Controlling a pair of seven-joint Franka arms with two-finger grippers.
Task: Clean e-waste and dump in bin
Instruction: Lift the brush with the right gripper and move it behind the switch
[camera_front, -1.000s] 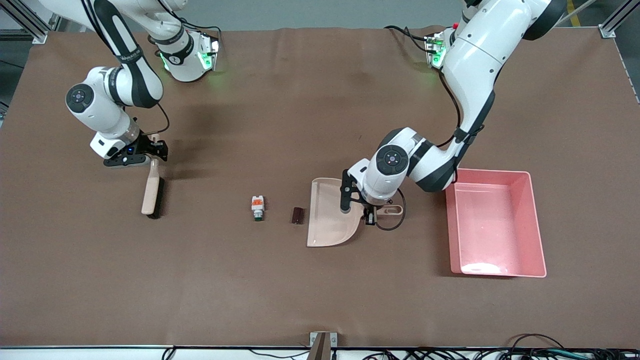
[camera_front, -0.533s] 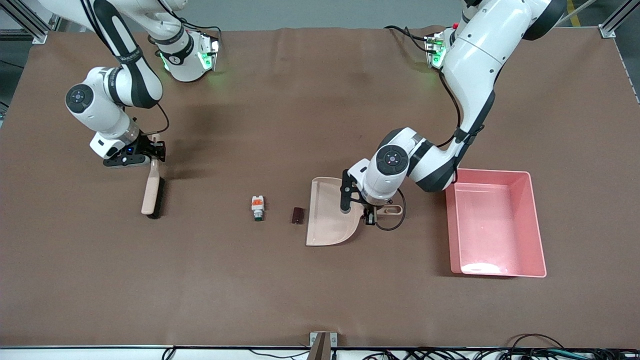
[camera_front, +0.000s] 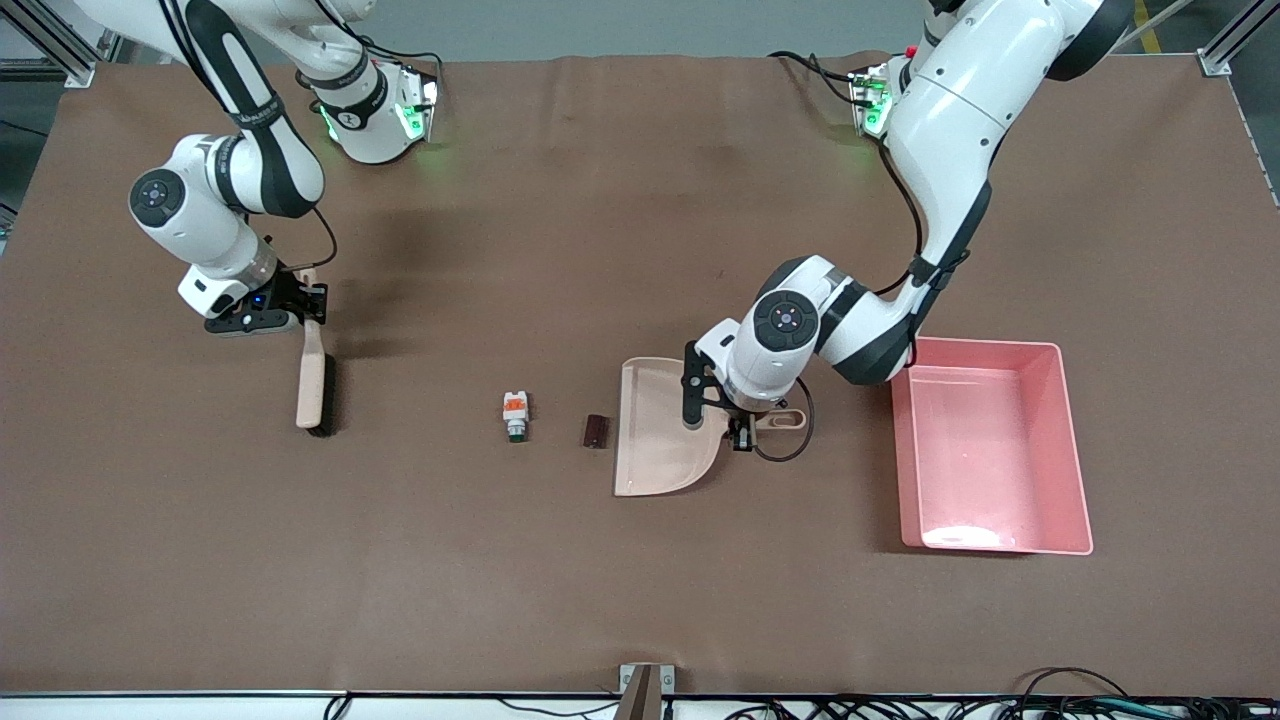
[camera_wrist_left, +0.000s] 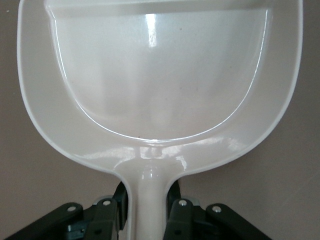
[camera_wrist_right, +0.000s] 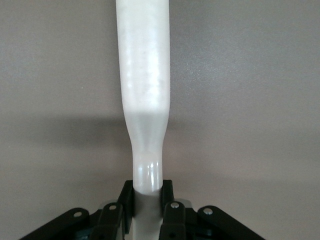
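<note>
Two pieces of e-waste lie mid-table: a white component (camera_front: 515, 415) with an orange band and green end, and a dark block (camera_front: 596, 430) just off the open lip of a beige dustpan (camera_front: 655, 440). My left gripper (camera_front: 742, 428) is shut on the dustpan's handle (camera_wrist_left: 148, 200), and the pan (camera_wrist_left: 160, 75) fills the left wrist view. My right gripper (camera_front: 303, 304) is shut on the handle (camera_wrist_right: 144, 75) of a beige brush (camera_front: 313, 385) with dark bristles, toward the right arm's end. The pink bin (camera_front: 1070, 440) stands beside the dustpan, toward the left arm's end.
Brown mat (camera_front: 640, 580) covers the whole table. A small metal bracket (camera_front: 645, 685) sits at the table edge nearest the front camera, with cables (camera_front: 1050, 700) along that edge.
The right gripper's fingers have closed onto the brush handle, and the brush's bristle end has swung slightly toward the e-waste. The left arm and dustpan have barely moved.
</note>
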